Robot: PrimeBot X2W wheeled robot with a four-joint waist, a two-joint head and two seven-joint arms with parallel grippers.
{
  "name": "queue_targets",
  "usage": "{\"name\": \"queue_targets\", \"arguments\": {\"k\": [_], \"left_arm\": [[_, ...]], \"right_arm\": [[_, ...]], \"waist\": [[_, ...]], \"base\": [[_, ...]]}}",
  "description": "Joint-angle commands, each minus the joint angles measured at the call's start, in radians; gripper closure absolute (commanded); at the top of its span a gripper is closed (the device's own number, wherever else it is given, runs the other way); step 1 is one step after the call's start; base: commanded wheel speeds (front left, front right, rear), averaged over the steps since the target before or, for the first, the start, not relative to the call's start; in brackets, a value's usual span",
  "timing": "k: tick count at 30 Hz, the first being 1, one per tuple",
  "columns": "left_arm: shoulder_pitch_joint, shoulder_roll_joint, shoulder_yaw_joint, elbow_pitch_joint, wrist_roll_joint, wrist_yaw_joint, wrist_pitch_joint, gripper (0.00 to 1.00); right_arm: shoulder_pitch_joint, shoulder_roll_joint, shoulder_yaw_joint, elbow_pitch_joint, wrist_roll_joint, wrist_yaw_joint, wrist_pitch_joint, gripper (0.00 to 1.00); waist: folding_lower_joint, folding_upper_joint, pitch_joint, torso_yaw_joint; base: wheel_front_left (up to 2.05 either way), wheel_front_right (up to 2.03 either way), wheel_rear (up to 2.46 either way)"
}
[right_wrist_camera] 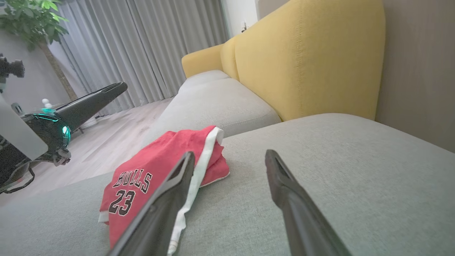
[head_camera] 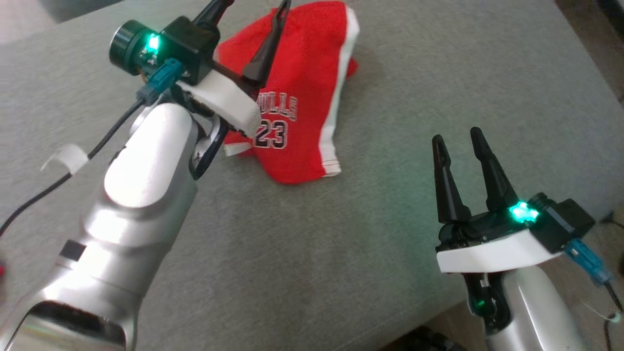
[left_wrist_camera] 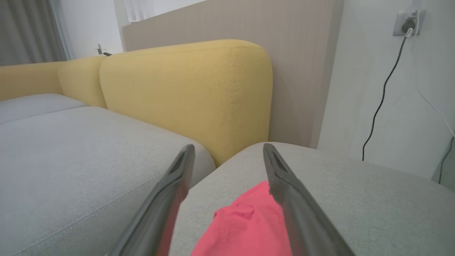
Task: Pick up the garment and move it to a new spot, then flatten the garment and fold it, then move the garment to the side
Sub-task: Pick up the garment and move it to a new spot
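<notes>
**Head view:** The red Bulls garment point(head_camera: 302, 97) lies crumpled on the far part of the grey sofa seat point(head_camera: 341, 268), number 23 up and a white stripe down its right edge. The left claw point(head_camera: 249, 12) hangs over its upper half, jaws wide apart and holding nothing. The right claw point(head_camera: 456, 136) is also open and empty, well apart from the cloth on the near right.

**Left wrist view:** The left claw point(left_wrist_camera: 228, 145) points toward the yellow backrest point(left_wrist_camera: 185, 89). A fold of the red Bulls garment point(left_wrist_camera: 245, 227) sits low between its two fingers, and neither visibly touches it.

**Right wrist view:** The right claw point(right_wrist_camera: 230, 153) looks across the seat, spread wide. The red Bulls garment point(right_wrist_camera: 142, 167) lies ahead of it to the left, bunched in layers.

The cloth looks like light, limp mesh that will sag and drape once lifted. A pinch on the bunched middle would likely take several layers at once. The striped edge or a hem corner seems the better hold for spreading it flat.
</notes>
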Motion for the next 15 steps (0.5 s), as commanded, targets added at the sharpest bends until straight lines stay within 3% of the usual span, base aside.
{"name": "queue_targets", "arguments": {"k": [1, 8, 15], "left_arm": [[-0.033, 0.022, 0.027, -0.020, -0.006, 0.006, -0.027, 0.00], [0.056, 0.030, 0.044, -0.031, -0.012, 0.054, -0.123, 0.00], [0.236, 0.053, 0.072, -0.110, -0.013, 0.138, -0.171, 0.00]], "right_arm": [[-0.020, -0.002, 0.012, -0.030, -0.014, -0.001, -0.011, 0.00], [-0.010, -0.002, -0.012, -0.019, -0.066, -0.001, -0.011, 0.00], [0.022, -0.002, -0.050, -0.003, -0.108, -0.001, -0.011, 0.00]], "waist": [[-0.0001, 0.0000, -0.029, 0.049], [-0.0001, 0.0000, -0.082, 0.178], [-0.0001, 0.0000, -0.128, 0.303]], "base": [[0.00, 0.00, 0.00], [0.00, 0.00, 0.00], [0.00, 0.00, 0.00]]}}
